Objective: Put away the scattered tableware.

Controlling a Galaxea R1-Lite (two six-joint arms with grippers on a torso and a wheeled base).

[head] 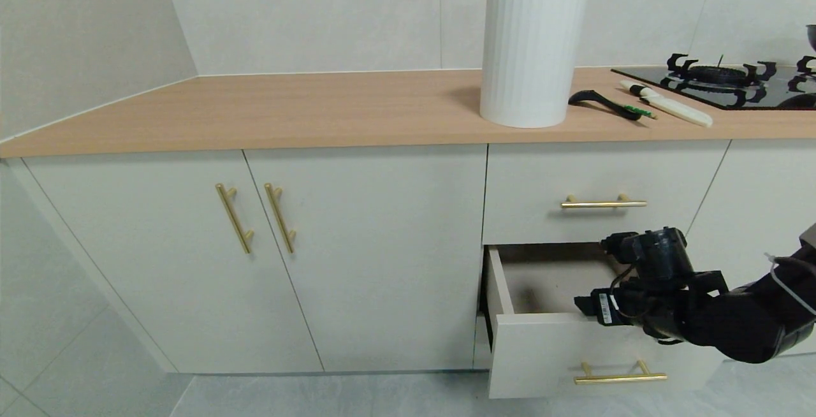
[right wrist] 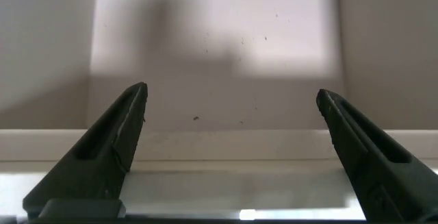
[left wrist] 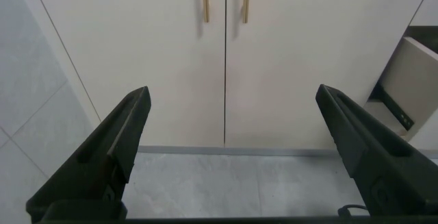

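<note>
The right hand [head: 599, 277] hangs released and spread wide over the pulled-out white lower drawer [head: 548, 347]; the left hand [left wrist: 233, 97], also released, faces the white cabinet doors [left wrist: 226, 59]. A black ladle [head: 602, 102] and what looks like a white-handled knife [head: 676, 108] lie on the wooden bench [head: 287, 108] beside a tall white ribbed canister [head: 532, 53].

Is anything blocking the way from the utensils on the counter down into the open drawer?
Nothing visible. The black ladle and white knife lie free beside the white container; the open drawer looks bare inside. The open right gripper hangs over its front edge.
</note>
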